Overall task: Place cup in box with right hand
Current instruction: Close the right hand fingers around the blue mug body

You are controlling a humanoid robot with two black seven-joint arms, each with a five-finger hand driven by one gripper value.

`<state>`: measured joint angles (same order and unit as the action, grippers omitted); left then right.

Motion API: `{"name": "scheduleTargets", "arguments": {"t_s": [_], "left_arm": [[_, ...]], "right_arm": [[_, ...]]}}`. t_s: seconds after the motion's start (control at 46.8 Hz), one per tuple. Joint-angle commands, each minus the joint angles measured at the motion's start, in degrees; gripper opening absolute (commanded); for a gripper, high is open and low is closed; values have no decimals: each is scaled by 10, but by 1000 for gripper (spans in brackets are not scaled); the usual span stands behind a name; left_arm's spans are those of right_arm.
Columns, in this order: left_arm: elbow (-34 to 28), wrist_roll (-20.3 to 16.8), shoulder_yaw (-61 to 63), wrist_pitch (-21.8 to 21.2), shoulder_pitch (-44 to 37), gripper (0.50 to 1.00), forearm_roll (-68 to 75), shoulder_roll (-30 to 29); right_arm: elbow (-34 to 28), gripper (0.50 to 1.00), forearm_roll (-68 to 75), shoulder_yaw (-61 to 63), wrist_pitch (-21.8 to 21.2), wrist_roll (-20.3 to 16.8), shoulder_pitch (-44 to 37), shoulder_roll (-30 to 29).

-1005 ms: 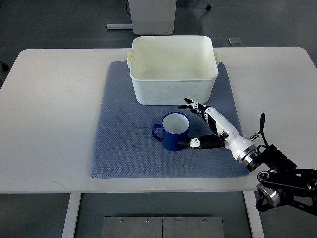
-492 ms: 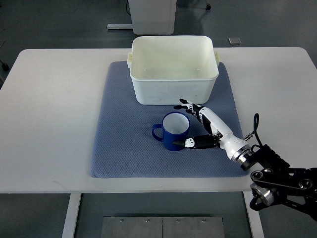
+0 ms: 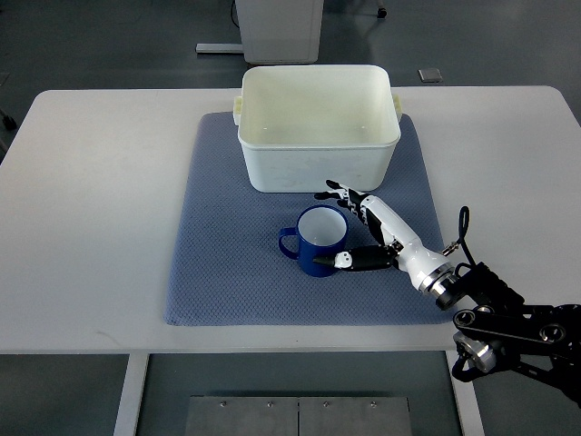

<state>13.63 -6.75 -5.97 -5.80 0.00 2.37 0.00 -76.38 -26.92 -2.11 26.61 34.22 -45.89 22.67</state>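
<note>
A dark blue cup (image 3: 315,238) with a white inside stands upright on the blue mat (image 3: 227,263), its handle pointing left. My right hand (image 3: 338,227) reaches in from the lower right with fingers spread around the cup's right side: the thumb sits at its near wall and the fingers (image 3: 338,193) lie past its far rim. It does not grip the cup. The white box (image 3: 318,127) stands empty just behind the cup. My left arm does not show.
The mat lies in the middle of a white table (image 3: 91,209). A white cabinet base (image 3: 277,27) and a small grey floor plate (image 3: 430,75) lie beyond the table's far edge.
My right hand has slid left and closer to the cup, so its thumb and fingers now bracket the cup's right side. The cup and the box have not moved.
</note>
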Motion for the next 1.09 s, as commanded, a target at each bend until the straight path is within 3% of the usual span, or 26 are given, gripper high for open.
{"name": "scheduleTargets", "arguments": {"t_s": [0.0,1.069], "left_arm": [[0,0,0,0,0,1000,0,0],[0,0,0,0,0,1000,0,0]], "right_arm": [[3,998,2,-2,0,-1,-3,-3],[17,998,8,-23,0,-20,-8,-17]]}}
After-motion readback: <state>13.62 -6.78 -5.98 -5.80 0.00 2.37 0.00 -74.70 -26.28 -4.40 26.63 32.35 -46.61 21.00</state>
